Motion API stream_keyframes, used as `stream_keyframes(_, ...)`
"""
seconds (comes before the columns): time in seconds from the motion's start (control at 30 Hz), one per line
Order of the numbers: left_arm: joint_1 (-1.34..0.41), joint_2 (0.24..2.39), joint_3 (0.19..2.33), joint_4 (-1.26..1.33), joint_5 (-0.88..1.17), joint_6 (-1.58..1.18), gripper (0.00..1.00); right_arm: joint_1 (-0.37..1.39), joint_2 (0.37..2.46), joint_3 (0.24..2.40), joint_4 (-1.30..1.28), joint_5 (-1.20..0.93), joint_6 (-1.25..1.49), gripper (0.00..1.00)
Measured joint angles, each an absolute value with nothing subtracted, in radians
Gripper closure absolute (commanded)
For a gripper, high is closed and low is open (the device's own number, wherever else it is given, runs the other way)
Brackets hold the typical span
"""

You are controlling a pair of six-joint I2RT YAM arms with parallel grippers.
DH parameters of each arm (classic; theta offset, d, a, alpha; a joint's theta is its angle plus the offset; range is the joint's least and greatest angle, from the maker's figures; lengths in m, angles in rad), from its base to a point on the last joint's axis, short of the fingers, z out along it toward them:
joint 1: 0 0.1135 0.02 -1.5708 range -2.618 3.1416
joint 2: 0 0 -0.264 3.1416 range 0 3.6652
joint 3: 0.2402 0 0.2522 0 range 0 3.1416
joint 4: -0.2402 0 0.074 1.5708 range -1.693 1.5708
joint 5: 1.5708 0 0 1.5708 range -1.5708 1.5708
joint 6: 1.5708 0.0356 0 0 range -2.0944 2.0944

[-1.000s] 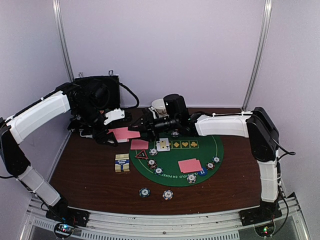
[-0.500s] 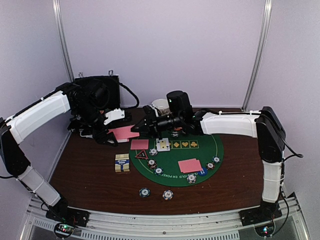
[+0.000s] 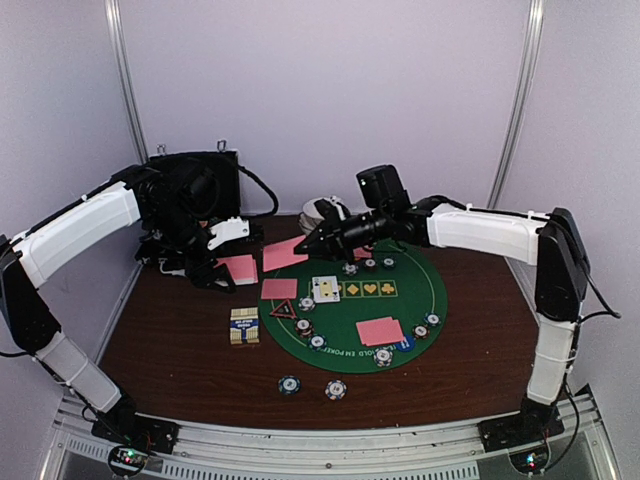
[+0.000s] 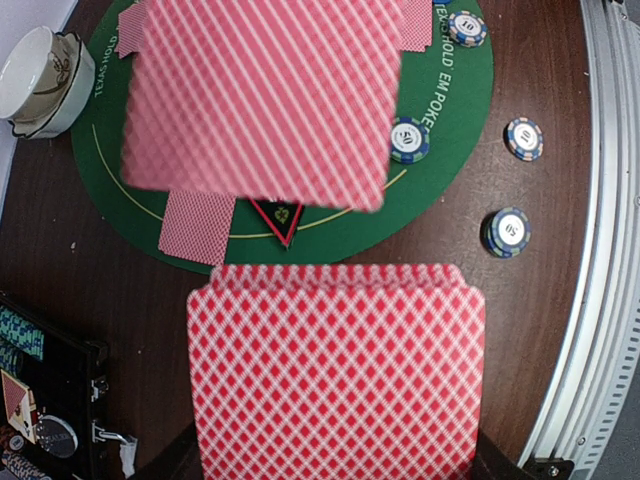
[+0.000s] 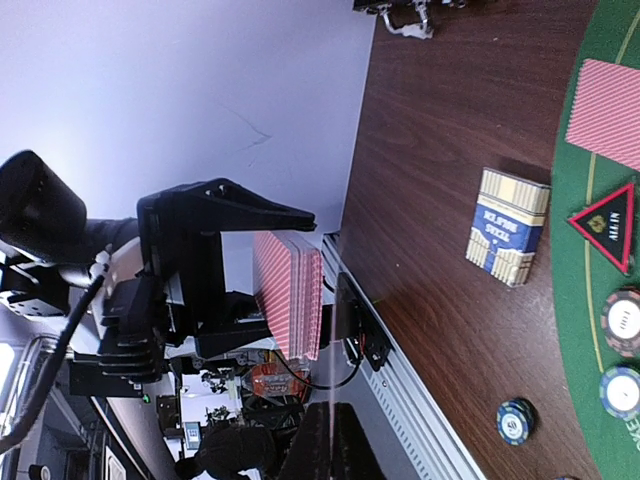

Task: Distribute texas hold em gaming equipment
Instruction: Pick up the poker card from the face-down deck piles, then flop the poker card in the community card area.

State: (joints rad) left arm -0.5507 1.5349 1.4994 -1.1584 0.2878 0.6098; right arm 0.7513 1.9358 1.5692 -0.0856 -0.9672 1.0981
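While the left end effector (image 3: pixel 218 268) pinched the deck (image 4: pixel 335 370) above the tabletop (image 3: pixel 180 340), the right end effector (image 3: pixel 315 242), pressed shut, held one card (image 4: pixel 265 100) aloft beside it. Dealing seemed underway, next calling for placement on the mat (image 3: pixel 420 300).

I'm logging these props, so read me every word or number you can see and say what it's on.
"TEXAS HOLD", "HOLD EM": green mat
"50": near mat chip; dark blue chip
"10": orange chip; far mat chip
"ALL IN": triangle marker
Small box label: too blurred to read.
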Motion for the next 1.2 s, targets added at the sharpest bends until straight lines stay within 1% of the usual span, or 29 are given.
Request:
stream_keyframes(0.13, -0.551, 1.535, 1.499, -1.158, 0.287, 0.61, 1.0, 0.692, 1.913, 1.658, -0.306, -0.934, 0.939, 1.0)
stream_keyframes(0.23, -0.551, 1.535, 1.499, -1.158, 0.286, 0.609, 1.0, 0.658, 1.914, 1.792, -0.557, -0.836, 0.755, 1.0)
stream_keyframes(0.33, -0.551, 1.535, 1.499, -1.158, 0.282, 0.609, 1.0, 0.65, 1.921, 1.933, -0.78, -0.687, 0.574, 1.0)
stream_keyframes(0.43, -0.551, 1.535, 1.499, -1.158, 0.281, 0.607, 1.0, 0.663, 1.938, 2.033, -0.936, -0.501, 0.419, 1.0)
stream_keyframes(0.57, -0.551, 1.535, 1.499, -1.158, 0.28, 0.607, 1.0, 0.705, 1.988, 2.069, -1.05, -0.221, 0.248, 1.0)
stream_keyframes(0.7, -0.551, 1.535, 1.499, -1.158, 0.28, 0.607, 1.0, 0.774, 2.062, 2.06, -1.078, 0.031, 0.105, 1.0)
stream_keyframes(0.87, -0.551, 1.535, 1.499, -1.158, 0.279, 0.603, 1.0, 0.853, 2.094, 1.968, -1.004, 0.294, -0.059, 1.0)
stream_keyframes(0.97, -0.551, 1.534, 1.498, -1.158, 0.28, 0.601, 1.0, 0.891, 2.117, 1.933, -0.928, 0.405, -0.138, 1.0)
stream_keyframes(1.2, -0.549, 1.522, 1.48, -1.158, 0.28, 0.6, 1.0, 0.936, 2.191, 1.827, -0.724, 0.583, -0.316, 1.0)
